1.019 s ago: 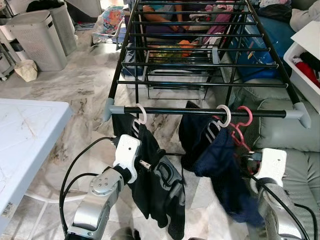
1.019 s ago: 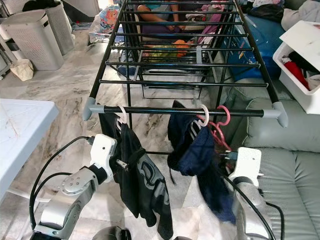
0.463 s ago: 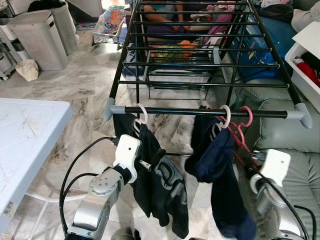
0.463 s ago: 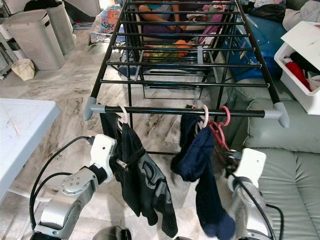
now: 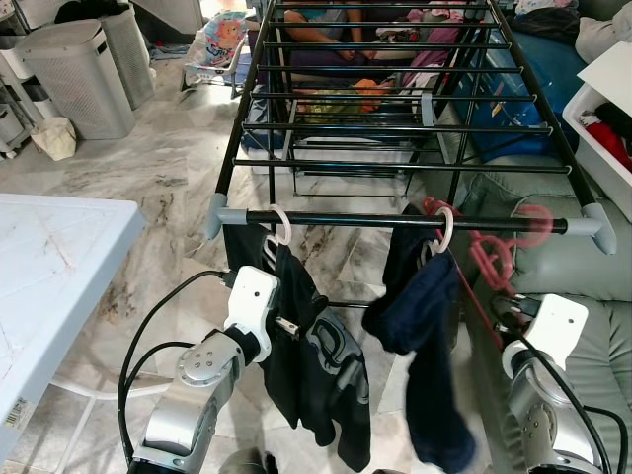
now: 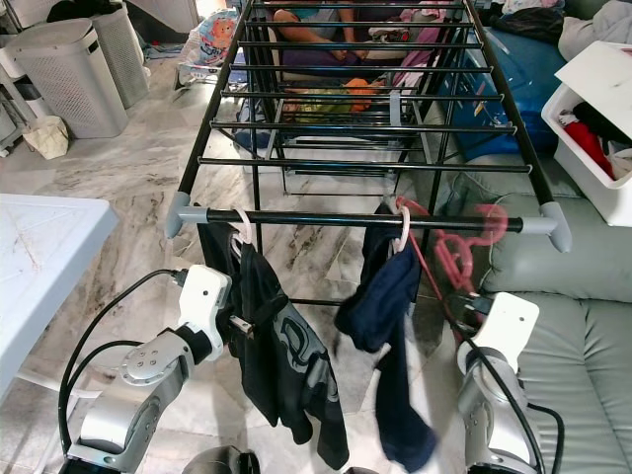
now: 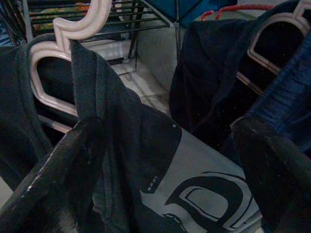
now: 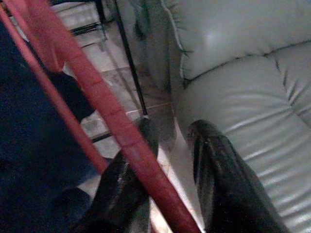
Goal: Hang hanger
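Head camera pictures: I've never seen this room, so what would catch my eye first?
A long black drying rack runs away from the robot. On its front bar hang a black printed shirt at the left and a navy garment towards the right. Beside the navy one, a blurred red hanger slants from the bar down to the right claw, with a grey sofa behind.

Drying rack: matt black metal rods with grey plastic end caps; hangers are smooth plastic, two pale pink, one red. Garments are soft matt cloth, black and navy. Floor is glossy veined marble; sofa is smooth grey leather with sheen.
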Tool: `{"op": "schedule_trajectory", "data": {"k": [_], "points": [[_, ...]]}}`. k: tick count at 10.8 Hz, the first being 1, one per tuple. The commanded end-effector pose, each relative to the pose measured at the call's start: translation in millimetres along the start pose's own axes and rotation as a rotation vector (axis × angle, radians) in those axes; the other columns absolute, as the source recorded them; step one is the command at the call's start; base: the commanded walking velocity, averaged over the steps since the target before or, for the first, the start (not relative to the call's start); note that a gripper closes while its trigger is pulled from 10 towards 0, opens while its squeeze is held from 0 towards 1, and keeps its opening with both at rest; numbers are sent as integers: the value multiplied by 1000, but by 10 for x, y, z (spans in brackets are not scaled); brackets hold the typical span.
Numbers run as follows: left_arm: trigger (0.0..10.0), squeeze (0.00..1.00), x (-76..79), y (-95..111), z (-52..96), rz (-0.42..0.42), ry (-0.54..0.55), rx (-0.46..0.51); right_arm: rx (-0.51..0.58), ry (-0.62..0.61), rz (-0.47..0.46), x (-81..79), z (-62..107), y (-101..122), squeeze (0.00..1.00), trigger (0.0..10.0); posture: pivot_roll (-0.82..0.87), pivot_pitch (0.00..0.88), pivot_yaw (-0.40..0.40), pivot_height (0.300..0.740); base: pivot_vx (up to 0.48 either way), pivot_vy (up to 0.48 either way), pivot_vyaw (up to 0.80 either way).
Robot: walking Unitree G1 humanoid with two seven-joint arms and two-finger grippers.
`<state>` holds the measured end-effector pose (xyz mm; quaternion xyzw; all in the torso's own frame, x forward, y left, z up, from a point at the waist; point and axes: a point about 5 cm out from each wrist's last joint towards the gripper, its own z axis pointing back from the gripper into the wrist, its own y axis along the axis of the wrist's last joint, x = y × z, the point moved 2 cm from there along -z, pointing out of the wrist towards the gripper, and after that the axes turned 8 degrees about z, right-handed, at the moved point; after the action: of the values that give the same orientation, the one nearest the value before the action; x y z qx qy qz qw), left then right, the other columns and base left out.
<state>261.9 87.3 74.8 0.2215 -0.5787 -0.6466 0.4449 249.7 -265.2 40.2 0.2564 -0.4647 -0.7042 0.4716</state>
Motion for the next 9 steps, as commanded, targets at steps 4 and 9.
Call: {"op": "schedule_trajectory", "data": {"k": [4,9], "points": [[10000,0,-13,19,-2,-15,3,0,-20,-42,-22,48,-31,2,0,0,-52,0,18,740,0,0,0],[10000,0,-12,16,-6,-15,4,-2,-53,21,53,47,-97,-27,0,0,-52,0,16,740,0,0,0]]}}
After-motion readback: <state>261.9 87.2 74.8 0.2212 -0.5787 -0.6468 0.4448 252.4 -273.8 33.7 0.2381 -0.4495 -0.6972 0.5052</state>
